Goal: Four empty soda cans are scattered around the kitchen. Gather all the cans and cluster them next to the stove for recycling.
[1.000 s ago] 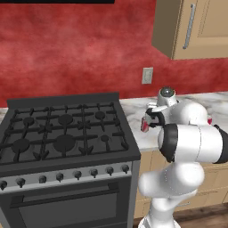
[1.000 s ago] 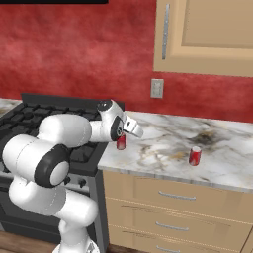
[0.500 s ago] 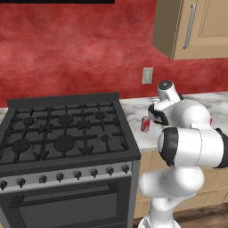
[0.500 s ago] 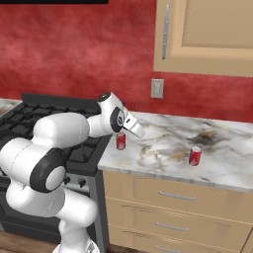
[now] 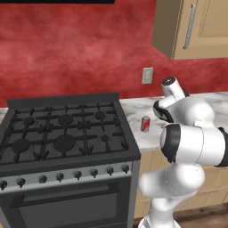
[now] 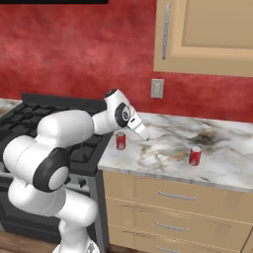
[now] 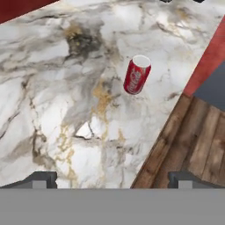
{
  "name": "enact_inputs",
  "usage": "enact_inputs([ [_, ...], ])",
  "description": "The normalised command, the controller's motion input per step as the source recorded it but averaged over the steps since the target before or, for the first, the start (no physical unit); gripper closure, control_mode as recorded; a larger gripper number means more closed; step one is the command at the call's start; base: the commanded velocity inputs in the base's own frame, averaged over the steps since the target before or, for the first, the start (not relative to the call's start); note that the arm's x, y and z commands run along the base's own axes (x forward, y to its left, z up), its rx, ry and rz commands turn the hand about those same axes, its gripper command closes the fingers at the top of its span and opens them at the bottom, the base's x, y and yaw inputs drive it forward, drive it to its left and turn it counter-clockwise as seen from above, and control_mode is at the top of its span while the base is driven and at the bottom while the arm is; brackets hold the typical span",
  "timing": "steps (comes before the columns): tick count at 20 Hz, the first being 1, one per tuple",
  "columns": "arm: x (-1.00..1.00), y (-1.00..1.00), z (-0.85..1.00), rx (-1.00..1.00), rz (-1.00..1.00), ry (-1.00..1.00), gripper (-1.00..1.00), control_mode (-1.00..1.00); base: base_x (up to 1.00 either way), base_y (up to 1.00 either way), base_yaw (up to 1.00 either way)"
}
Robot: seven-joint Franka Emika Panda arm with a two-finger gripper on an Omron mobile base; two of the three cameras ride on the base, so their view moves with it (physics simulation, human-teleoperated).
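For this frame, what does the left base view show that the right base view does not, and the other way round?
Left base view: the stove's full grate top, every burner and the knob row. Right base view: a second red can farther along the marble counter, plus the drawer fronts below. Both share the red can standing upright on the counter beside the stove, the wall outlet, the upper cabinet and the white arm.

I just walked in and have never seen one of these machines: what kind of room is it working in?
A home kitchen, it seems, though computer-rendered. A black gas stove with grates and front knobs stands beside a marble counter over wooden drawers, with a wall cabinet above.
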Motion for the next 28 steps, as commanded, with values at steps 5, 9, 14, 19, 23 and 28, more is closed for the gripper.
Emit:
enact_inputs([
  [5,-0.16,-0.33,0.04,0.05,-0.14,0.0,-1.0,-1.0,0.0,0.0,0.0],
  [9,-0.15,-0.3,0.08,0.09,-0.15,0.0,-1.0,-1.0,0.0,0.0,0.0],
  [14,-0.06,-0.34,0.05,0.05,-0.13,0.0,-1.0,-1.0,0.0,0.0,0.0],
  [19,0.0,-0.36,0.0,0.0,-0.05,0.0,-1.0,-1.0,0.0,0.0,0.0],
  [23,0.02,-0.38,0.0,0.0,-0.01,0.01,-1.0,-1.0,0.0,0.0,0.0],
  [28,0.0,-0.38,0.0,0.0,0.0,0.0,-1.0,-1.0,0.0,0.0,0.0],
])
